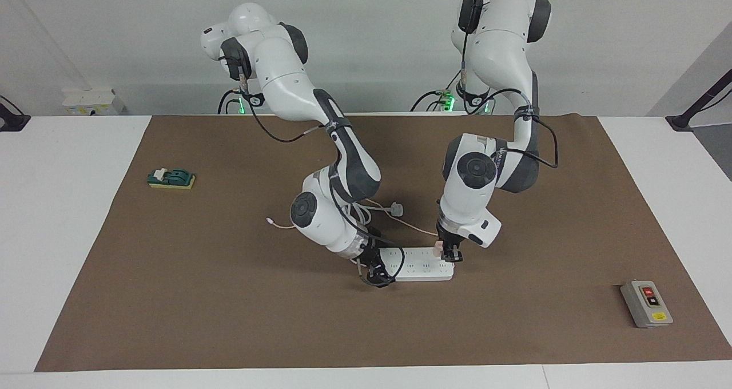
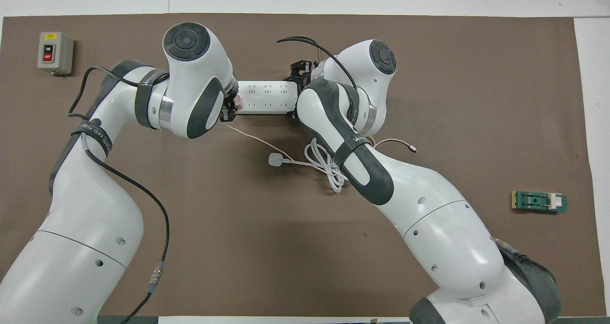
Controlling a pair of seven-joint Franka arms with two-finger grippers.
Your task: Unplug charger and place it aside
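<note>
The pale pink charger (image 1: 437,247) sits plugged into the long white power strip (image 1: 420,264) at its end toward the left arm; it also shows in the overhead view (image 2: 239,104). Its thin pink cable (image 1: 409,224) runs from the strip toward the robots over the mat (image 2: 252,136). My left gripper (image 1: 452,254) is down on the charger with its fingers closed around it (image 2: 228,109). My right gripper (image 1: 377,274) grips the other end of the power strip (image 2: 264,97) across its width (image 2: 295,93), holding it to the mat.
A white plug with a coiled thick white cord (image 1: 396,209) lies nearer to the robots than the strip (image 2: 275,159). A grey switch box (image 1: 646,303) stands toward the left arm's end. A green-and-yellow block (image 1: 171,178) lies toward the right arm's end.
</note>
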